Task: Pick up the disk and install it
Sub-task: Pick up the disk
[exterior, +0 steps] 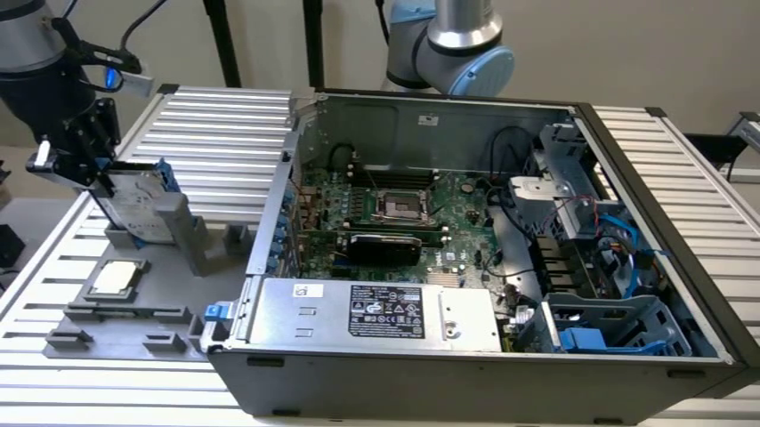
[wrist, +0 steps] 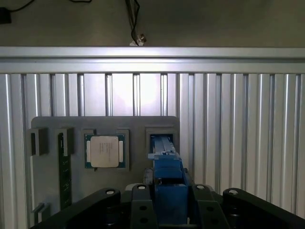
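The disk [exterior: 134,203] is a silver-grey drive with blue rails. It stands upright on edge at the exterior view's left, its lower end at the slot of a grey holder block [exterior: 166,233]. My gripper [exterior: 105,181] comes down on it from above and is shut on its upper part. In the wrist view the disk's blue rail [wrist: 167,174] runs between my black fingers [wrist: 138,196], and my gripper [wrist: 167,202] clamps it on both sides. The holder's slot [wrist: 161,138] shows just beyond the disk's far end.
A small square CPU chip [exterior: 113,277] [wrist: 104,151] lies on the grey fixture plate [exterior: 119,334] near the disk. The open computer case [exterior: 285,178] takes up the middle and right, with a blue-fronted drive cage [exterior: 611,331] at its near right corner. A ribbed aluminium table [exterior: 226,116] lies underneath.
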Controlling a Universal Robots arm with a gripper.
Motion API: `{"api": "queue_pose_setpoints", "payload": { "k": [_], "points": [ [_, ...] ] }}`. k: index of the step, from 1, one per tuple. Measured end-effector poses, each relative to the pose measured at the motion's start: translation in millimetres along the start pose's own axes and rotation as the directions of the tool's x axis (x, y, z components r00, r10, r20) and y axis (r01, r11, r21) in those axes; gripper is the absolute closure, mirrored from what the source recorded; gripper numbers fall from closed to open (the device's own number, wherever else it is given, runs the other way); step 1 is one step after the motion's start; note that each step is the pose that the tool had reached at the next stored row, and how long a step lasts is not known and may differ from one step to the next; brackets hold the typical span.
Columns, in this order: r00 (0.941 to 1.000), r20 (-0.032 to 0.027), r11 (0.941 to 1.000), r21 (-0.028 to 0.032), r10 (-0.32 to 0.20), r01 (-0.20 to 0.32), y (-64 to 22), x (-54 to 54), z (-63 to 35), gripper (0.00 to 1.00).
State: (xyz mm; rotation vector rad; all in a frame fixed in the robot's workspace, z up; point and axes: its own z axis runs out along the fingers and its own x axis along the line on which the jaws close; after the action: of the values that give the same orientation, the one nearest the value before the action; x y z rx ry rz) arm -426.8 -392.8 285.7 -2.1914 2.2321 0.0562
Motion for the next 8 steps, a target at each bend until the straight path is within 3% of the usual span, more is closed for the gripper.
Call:
{"api": "queue_pose_setpoints", "payload": {
  "k": [4,8],
  "points": [
    [1.0,0.0001,1.0,0.0004,0.0,0.0,0.0,-0.1,-3.3,0.67],
    [1.0,0.0003,1.0,0.0001,0.0,0.0,-1.0,-0.6,-20.0,0.67]
  ]
}}
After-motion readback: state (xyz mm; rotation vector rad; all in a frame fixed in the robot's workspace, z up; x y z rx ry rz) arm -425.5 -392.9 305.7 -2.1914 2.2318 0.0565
